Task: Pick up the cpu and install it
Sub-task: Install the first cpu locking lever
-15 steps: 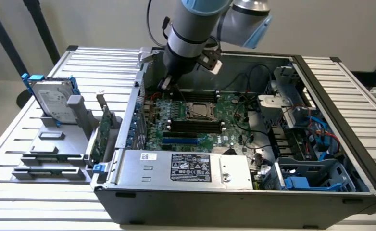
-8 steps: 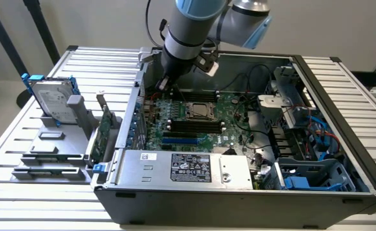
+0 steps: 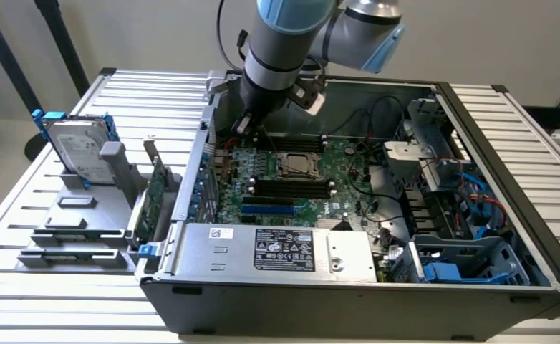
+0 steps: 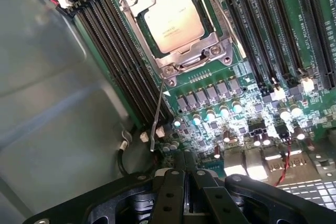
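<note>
Wrist view: pincer [image 4: 185, 157] closed; socket lever [image 4: 158, 114] lies between it and seated cpu [image 4: 173, 22].

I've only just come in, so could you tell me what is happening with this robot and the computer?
The robot arm reaches into the open computer case. Its gripper is shut and empty, over the green board. The cpu lies inside the socket frame, apart from the gripper.

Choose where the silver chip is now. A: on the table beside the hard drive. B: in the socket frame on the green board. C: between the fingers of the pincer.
B: the chip lies inside the socket frame on the green board, and the shut pincer holds nothing.
</note>
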Controlling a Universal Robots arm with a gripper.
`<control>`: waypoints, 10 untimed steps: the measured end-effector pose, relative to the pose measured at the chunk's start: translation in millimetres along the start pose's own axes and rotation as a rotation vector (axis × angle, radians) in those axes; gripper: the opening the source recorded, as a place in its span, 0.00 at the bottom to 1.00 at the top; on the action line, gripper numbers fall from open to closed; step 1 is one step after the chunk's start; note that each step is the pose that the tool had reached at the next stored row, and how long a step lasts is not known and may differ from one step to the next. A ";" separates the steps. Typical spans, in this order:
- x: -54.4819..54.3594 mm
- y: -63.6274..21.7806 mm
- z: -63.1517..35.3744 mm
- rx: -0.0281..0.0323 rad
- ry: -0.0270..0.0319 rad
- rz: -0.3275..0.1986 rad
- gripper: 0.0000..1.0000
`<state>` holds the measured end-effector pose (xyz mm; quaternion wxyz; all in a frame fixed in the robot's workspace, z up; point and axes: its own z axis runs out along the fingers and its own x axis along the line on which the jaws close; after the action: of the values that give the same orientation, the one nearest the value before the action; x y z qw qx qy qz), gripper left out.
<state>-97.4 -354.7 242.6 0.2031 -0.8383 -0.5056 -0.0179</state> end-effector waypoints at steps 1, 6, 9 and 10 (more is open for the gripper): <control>-0.1 0.1 0.3 -0.0024 0.0048 0.010 0.11; -0.5 0.7 1.9 -0.0120 0.0316 0.059 0.11; -0.6 0.8 2.4 -0.0160 0.0516 0.079 0.11; -0.6 0.8 2.4 -0.0186 0.0586 0.083 0.11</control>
<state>-97.5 -354.7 239.9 0.2106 -0.8595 -0.4641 -0.0387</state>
